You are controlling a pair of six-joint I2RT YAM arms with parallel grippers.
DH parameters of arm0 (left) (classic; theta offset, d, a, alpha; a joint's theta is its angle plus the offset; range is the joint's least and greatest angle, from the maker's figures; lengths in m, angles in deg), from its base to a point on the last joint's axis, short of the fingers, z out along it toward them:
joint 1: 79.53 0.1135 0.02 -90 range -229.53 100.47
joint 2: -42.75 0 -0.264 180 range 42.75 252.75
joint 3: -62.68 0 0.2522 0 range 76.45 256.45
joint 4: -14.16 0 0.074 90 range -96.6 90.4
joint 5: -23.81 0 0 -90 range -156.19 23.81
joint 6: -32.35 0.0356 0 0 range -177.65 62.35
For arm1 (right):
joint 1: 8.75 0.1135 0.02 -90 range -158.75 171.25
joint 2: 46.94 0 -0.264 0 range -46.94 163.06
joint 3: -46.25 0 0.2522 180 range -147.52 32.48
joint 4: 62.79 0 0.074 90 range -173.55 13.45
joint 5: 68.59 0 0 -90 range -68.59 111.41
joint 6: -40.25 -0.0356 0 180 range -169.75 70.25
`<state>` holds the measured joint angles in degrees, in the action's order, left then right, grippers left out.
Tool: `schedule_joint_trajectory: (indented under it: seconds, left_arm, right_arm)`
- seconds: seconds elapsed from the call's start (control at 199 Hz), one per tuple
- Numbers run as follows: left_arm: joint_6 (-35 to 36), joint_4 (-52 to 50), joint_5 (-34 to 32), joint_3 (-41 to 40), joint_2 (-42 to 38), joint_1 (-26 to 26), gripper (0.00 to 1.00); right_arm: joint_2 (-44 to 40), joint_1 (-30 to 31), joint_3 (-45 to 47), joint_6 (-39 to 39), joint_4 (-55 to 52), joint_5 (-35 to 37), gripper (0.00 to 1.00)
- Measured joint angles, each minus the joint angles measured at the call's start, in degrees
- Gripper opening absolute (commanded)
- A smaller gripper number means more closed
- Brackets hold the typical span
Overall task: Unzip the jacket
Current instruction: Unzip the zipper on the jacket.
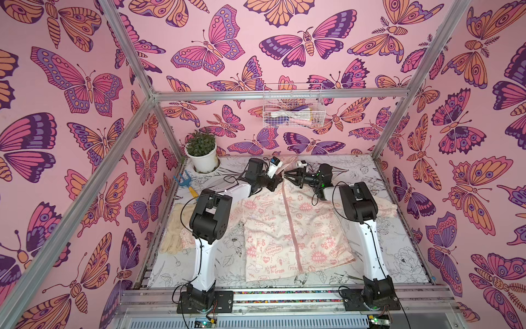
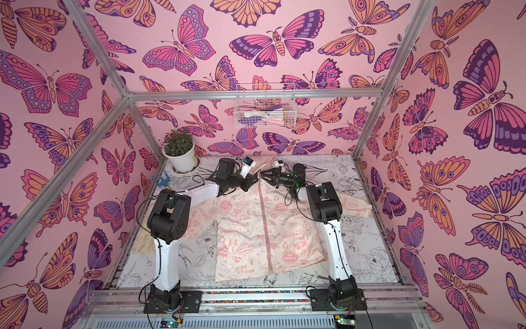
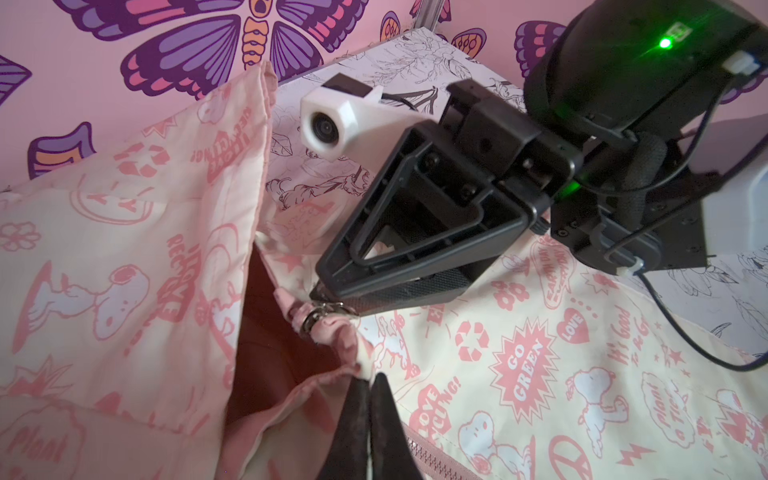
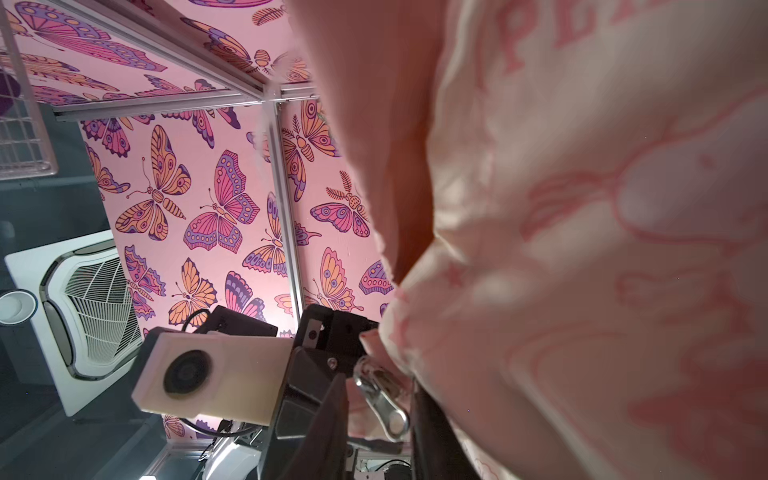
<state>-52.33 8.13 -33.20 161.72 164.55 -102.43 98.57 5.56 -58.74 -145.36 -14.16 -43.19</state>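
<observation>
Pink print on the cream jacket [image 3: 436, 316]: "GO GREEN" in a starburst and "LOVE" in a heart, just beside the left hand [image 3: 371, 380]. "EARTH DAY EVERYDAY" sits near the right hand [image 3: 318, 295]. "It's Good To Be Green" and "PEACE" lie near the hands too.

Close-up jacket [image 4: 582, 249] blurred in the right wrist view, work glove [image 1: 173, 228] half behind the left arm [image 1: 209, 216], wire basket [image 1: 266, 105] contents unreadable
</observation>
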Motion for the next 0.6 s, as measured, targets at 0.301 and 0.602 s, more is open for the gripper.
schedule_joint_trajectory:
  seconds: [0.301, 0.602]
  left_arm:
    - [0.00, -0.02, 0.00, 0.00, 0.00, -0.02, 0.00]
    - [-0.04, -0.02, 0.02, 0.00, 0.00, -0.02, 0.00]
  right_arm:
    - [0.00, 0.00, 0.96, 1.11, -1.60, -0.02, 0.37]
    - [0.00, 0.00, 0.79, -1.70, 0.85, -0.07, 0.41]
